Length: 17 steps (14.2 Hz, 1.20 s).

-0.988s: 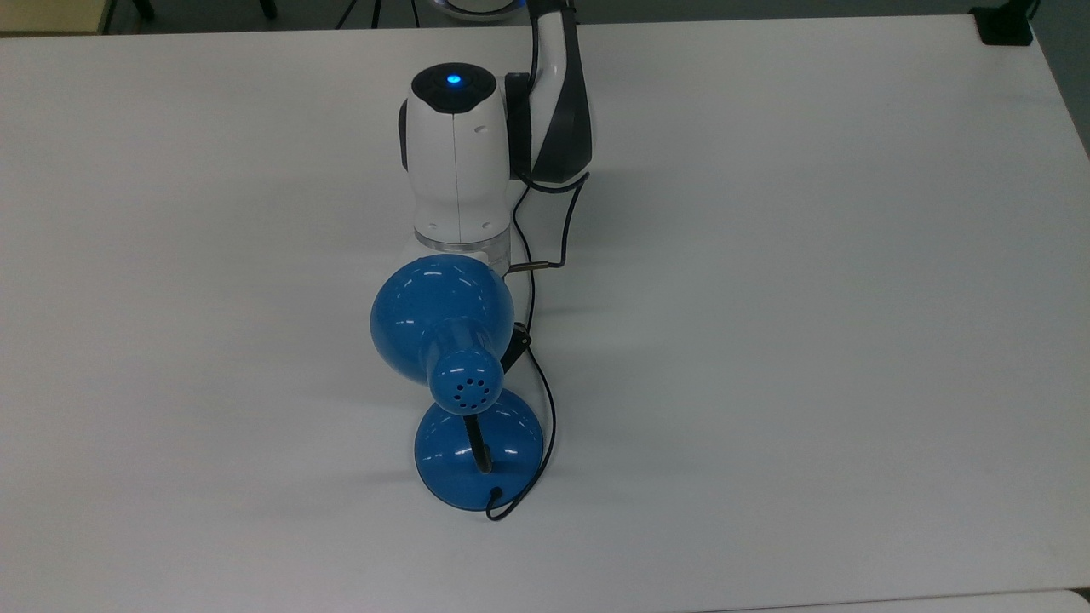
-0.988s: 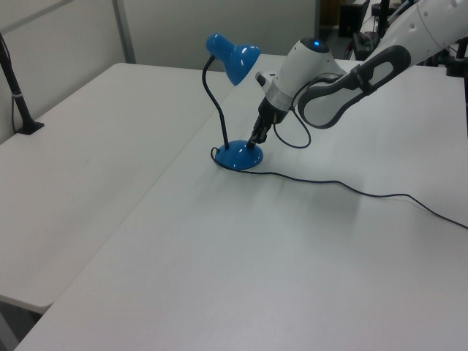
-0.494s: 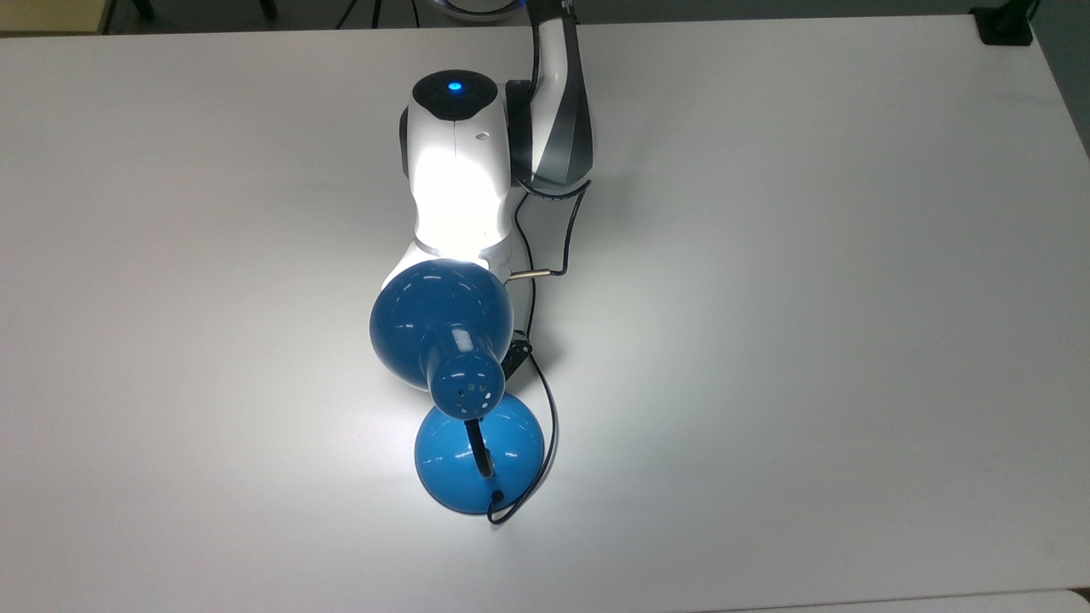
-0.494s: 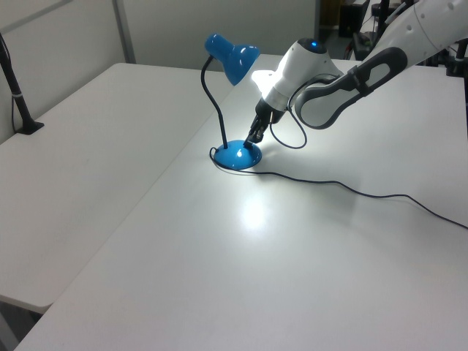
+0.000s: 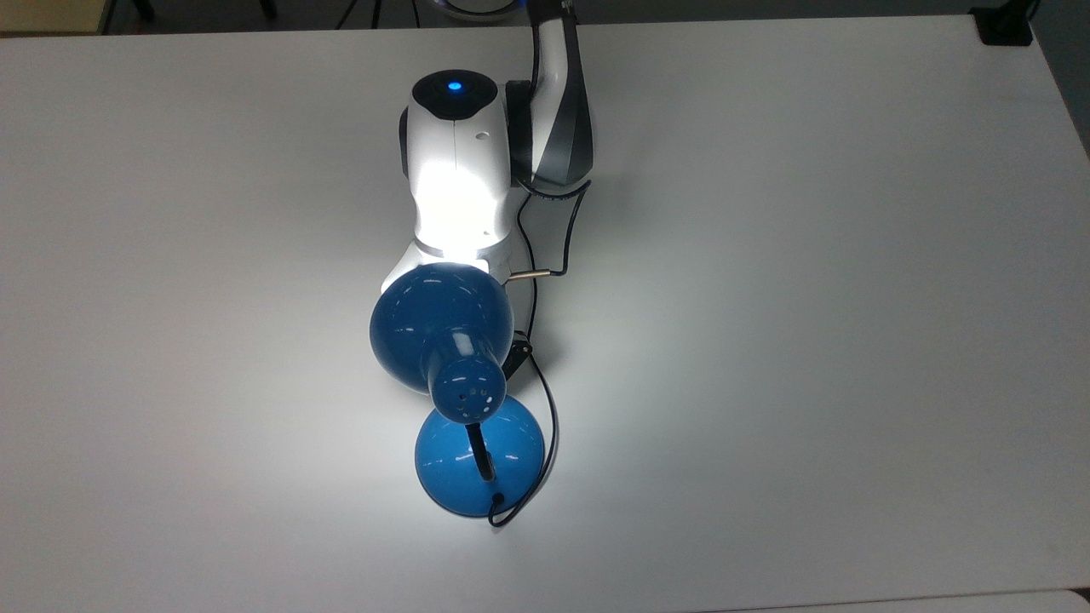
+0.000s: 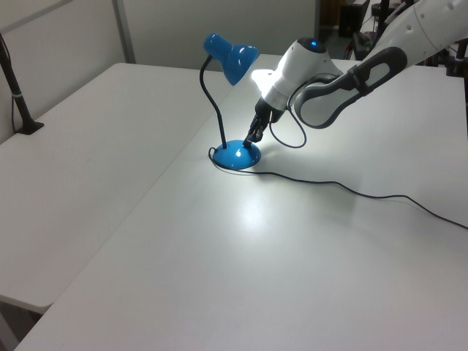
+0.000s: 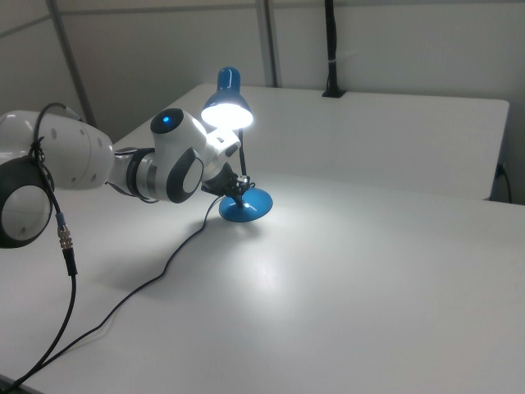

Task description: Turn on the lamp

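White table [image 6: 110, 183], lit blue lamp [image 5: 443, 328], grey partition walls [image 7: 394, 41]

We see the lamp [image 6: 228, 110] standing mid-bench [image 6: 241, 278], its shade overhanging the arm [image 6: 333, 80], whose jaws sit on top of the base, so room there is tight. The cord [image 6: 344, 189] trails from the base across the bench toward the left view's right edge. The bench toward its other edges and corners lies open.
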Motion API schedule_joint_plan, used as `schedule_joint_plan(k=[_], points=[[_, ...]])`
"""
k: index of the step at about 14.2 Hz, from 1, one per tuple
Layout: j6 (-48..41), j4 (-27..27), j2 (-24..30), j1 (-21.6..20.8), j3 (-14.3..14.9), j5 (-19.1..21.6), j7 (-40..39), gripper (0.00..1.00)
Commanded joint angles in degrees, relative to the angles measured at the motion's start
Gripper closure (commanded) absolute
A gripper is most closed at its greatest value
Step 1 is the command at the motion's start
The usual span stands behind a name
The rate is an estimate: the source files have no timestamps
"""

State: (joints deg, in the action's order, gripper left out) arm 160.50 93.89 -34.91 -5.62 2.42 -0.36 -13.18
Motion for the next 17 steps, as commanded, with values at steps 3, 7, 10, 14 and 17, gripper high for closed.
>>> schedule_joint_plan(k=[3,7,10,14,17], points=[[-8.9,6.0,8.5,-1.0,1.1,0.2,0.8,1.0],[-26.5,5.9,14.8,-0.9,0.9,0.4,1.0,0.93],[-38.7,5.5,20.4,-0.9,0.8,0.3,1.0,0.0],[-50.3,4.4,27.1,-0.7,0.8,0.4,1.8,0.0],[-59.0,3.7,33.4,0.2,1.0,0.0,10.4,0.0]])
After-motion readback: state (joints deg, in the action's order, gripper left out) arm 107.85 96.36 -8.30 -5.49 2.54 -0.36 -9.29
